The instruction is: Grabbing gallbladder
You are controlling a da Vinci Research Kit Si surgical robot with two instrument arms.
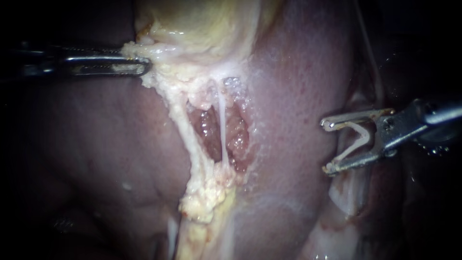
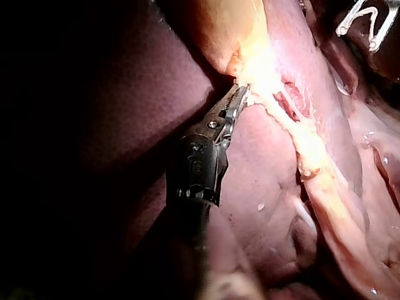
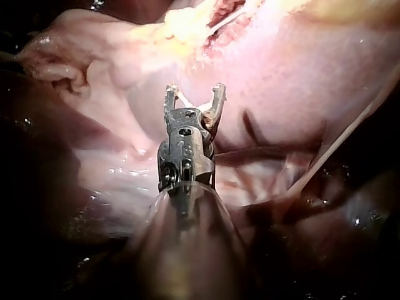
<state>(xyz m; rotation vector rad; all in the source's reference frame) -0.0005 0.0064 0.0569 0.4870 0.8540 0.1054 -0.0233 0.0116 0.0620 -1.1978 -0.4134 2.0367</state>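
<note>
Nearest the endoscope, directly below the pale yellow, glistening gallbladder (image 1: pixel 202 24): a lumpy yellow-white fatty strip (image 1: pixel 204 197), hanging from the gallbladder's ragged lower edge and lying on the smooth purple-pink liver (image 1: pixel 101 144). A little farther in, between that strip and the gallbladder's underside, a raw red-pink pocket (image 1: pixel 238 135), wet and granular, crossed from top to bottom by a thin white strand (image 1: pixel 222 125) stretched taut down from the gallbladder. Well off to the right of the gallbladder and lower than it, the slender metal right instrument (image 1: pixel 328 147), shaft entering from the right, jaws spread wide apart and gripping no tissue, tips pointing back toward the pocket but clear of it; seated in the gap, a pale V-shaped piece (image 1: pixel 367 138), apex toward the hinge. Same wide spread of the jaws in the right wrist view, with pink liver surface ahead of them and the pocket farther on. Farther back, at the gallbladder's lower left corner, the slim steel left instrument (image 1: pixel 144 65), shaft entering level from the left, long narrow jaws brought almost together and clamped on the crumbly whitish fringe of the gallbladder. Confirmed in the left wrist view: jaw tips buried in that pale fringe, tan-yellow gallbladder wall rising just ahead of them, dark liver on either side of the shaft. Farthest of all, the gallbladder body itself, bulging upward and away above both instruments, its surface shiny and cream-yellow.
</note>
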